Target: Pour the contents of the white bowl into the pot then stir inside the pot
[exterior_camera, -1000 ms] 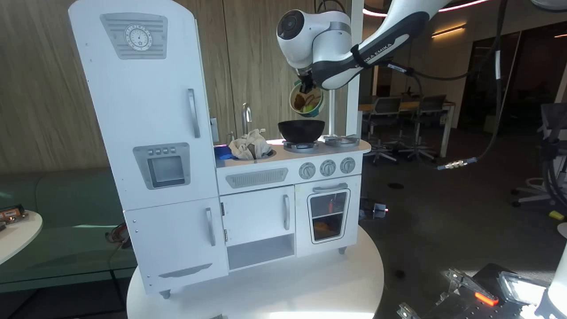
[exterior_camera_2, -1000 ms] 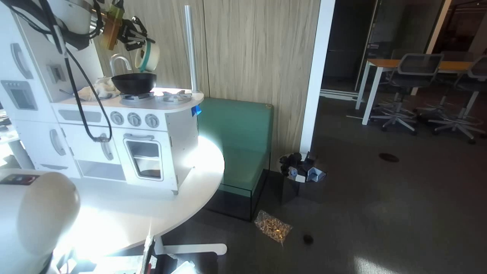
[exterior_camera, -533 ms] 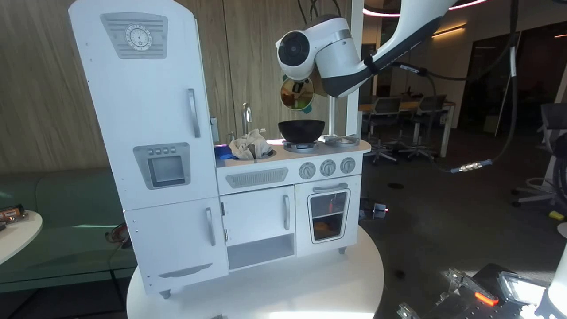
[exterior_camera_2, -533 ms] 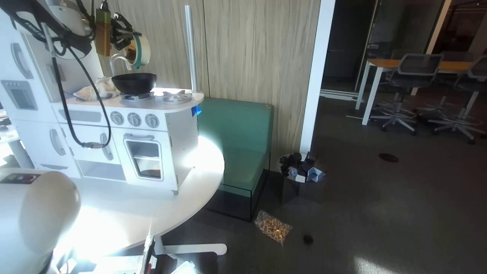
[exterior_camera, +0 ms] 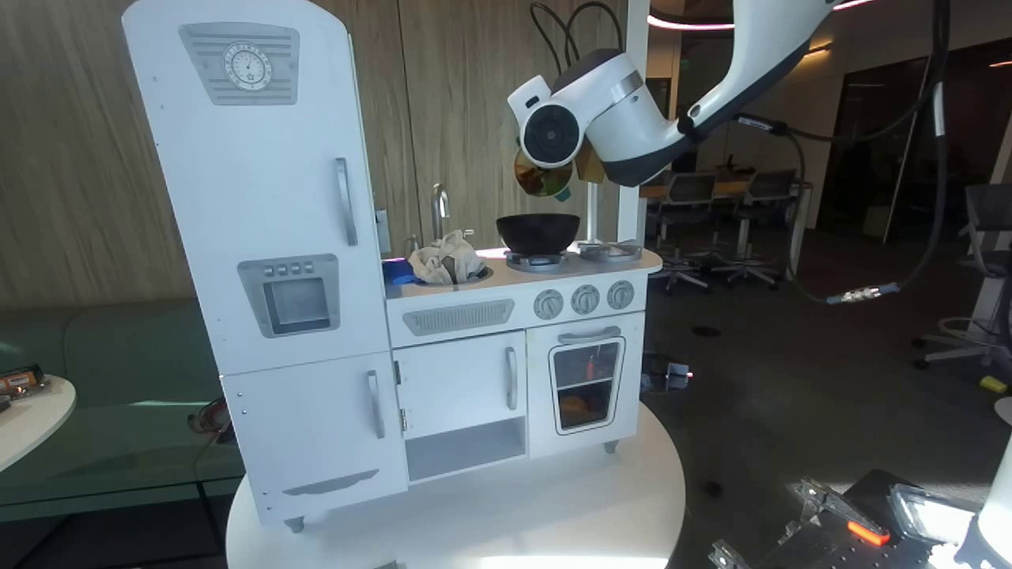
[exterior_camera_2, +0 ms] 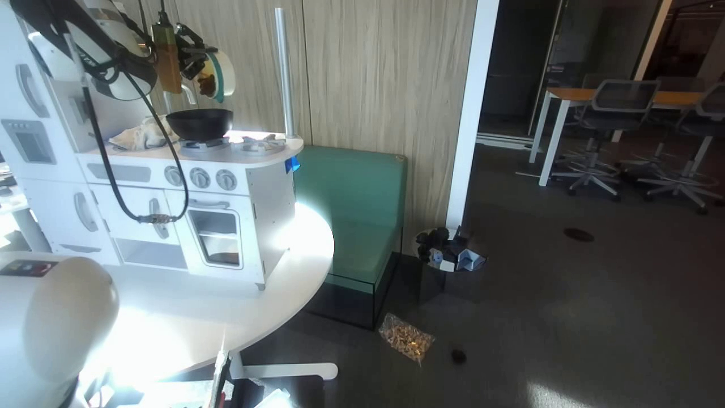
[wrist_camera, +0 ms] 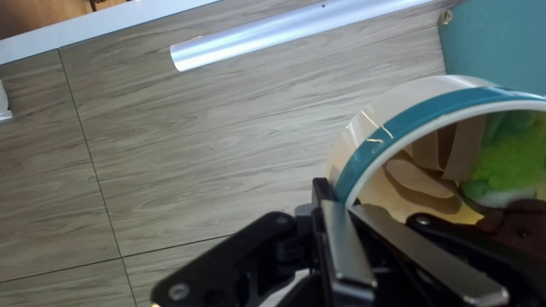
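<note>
1. Black and wide-rimmed, the pot [exterior_camera: 539, 235] is sitting on a burner [exterior_camera: 538, 265] of the white toy kitchen [exterior_camera: 458, 379]; its wall is hiding most of the inside.
2. Above the pot in both exterior views, and apart from it, the white bowl [wrist_camera: 409, 100] is hanging tilted onto its side, a teal band running round just below its rim.
3. The gripper [wrist_camera: 341, 204] is holding the bowl, its jaws pinching the rim, one standing outside the wall and the other reaching inside.
4. Within the bowl, a bright green piece [wrist_camera: 512, 166] and some curled tan pieces [wrist_camera: 418, 179] are lying together.
5. In an exterior view, a pale cloth [exterior_camera: 447, 257] is lying bunched near the faucet [exterior_camera: 436, 217].
6. White too, a round surface [exterior_camera: 545, 514] is carrying the toy kitchen.
</note>
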